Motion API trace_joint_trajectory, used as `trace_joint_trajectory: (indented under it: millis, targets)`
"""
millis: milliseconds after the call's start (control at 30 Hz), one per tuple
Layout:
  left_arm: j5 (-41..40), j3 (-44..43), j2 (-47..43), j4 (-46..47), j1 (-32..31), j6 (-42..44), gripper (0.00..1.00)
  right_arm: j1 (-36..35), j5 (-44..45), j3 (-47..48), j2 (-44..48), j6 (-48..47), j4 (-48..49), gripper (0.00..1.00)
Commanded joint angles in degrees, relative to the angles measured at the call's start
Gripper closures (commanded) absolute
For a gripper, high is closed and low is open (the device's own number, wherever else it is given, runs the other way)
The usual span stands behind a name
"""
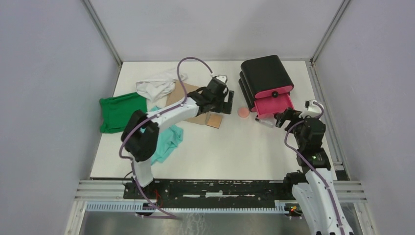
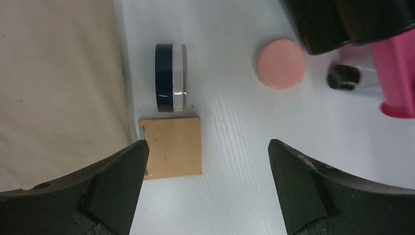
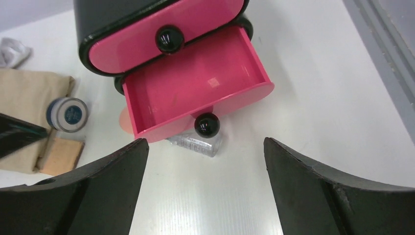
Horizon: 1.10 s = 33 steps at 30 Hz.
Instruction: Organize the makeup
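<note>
Hovering over the tabletop (image 1: 235, 152) about midway between its left and right edges and closer to the far edge, the left gripper (image 2: 205, 147) holds its fingers spread wide with nothing between them. Below it the tan square pad (image 2: 171, 147) lies flat, just inside the finger nearest the tan cloth (image 2: 54, 88). The small dark round jar (image 2: 171, 77) sits just beyond the pad, nearly touching it, and both lie along the cloth's border. The salmon-pink round puff (image 2: 280, 63) lies apart from them, toward the black box (image 1: 266, 76). Near the right edge the right gripper (image 3: 204, 145) is likewise spread and empty. The clear vial (image 3: 188, 142) lies on the table just ahead of its fingers, partly under the front of the open pink drawer (image 3: 195, 93), right below that drawer's black knob (image 3: 207, 125). The jar's blue lid carries a pale mark too small to read.
</note>
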<state>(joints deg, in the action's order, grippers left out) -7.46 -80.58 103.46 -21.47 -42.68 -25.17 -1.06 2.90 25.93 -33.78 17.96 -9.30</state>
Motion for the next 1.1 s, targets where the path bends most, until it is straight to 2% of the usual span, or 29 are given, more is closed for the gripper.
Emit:
trace_joint_trajectory:
  millis: [0,200,367,533,600,667,833,967,1067]
  targets:
    - [-11.9,-6.8,8.0,-4.9,-0.4,7.0,0.02,0.0,3.4,5.5,5.8,4.7,-6.8,0.03]
    - [-10.9,-11.0,13.8,-2.4,1.1,9.1,0.24,0.0,2.7,10.4,7.3,4.4,-10.3,0.01]
    - [-9.4,-14.0,17.5,-2.3,1.3,9.8,0.34,0.0,3.7,11.8,7.5,3.0,-10.9,0.01]
    - [-7.6,-15.7,19.4,-1.8,1.3,9.9,0.64,0.0,4.0,10.5,7.8,3.0,-10.5,0.01]
    - [-6.9,-15.8,19.4,-1.7,1.2,9.9,0.69,0.0,3.9,9.7,7.8,3.3,-10.4,0.01]
    - [-6.5,-15.5,18.8,-1.5,1.2,9.8,0.78,0.0,4.0,9.4,7.8,3.7,-10.4,0.01]
    - [-3.3,-14.1,12.2,-1.2,-1.3,10.6,0.82,0.0,4.3,9.7,7.6,3.7,-10.2,0.01]
    - [6.6,-10.5,3.9,2.3,-5.6,14.3,0.90,0.0,9.8,10.4,7.8,5.4,-12.0,0.02]
    - [18.6,-8.5,-0.3,6.1,-6.1,9.3,0.93,0.0,16.8,12.0,7.7,9.4,-16.2,0.01]
